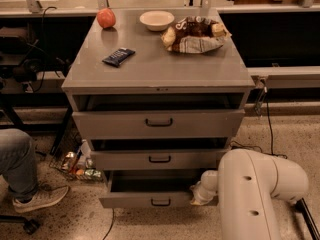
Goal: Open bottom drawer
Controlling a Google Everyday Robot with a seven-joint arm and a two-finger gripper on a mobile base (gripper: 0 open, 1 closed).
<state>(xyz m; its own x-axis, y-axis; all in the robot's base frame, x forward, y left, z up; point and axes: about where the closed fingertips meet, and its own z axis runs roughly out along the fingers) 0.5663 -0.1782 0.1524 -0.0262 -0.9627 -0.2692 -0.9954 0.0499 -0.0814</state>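
The bottom drawer [131, 200] sits lowest in the cabinet, under the tabletop's [165, 71] front edge. It is partly open, with a small black handle [160, 202] in the middle of its front. The pincer [202, 193] is low down at the right end of that front, very close to it, and I cannot tell if it is gripping or let go. Up top, an apple [106, 18] sits at the back left corner, a bowl [157, 20] by the back edge, and a snack bag [195, 34] at the back right corner.
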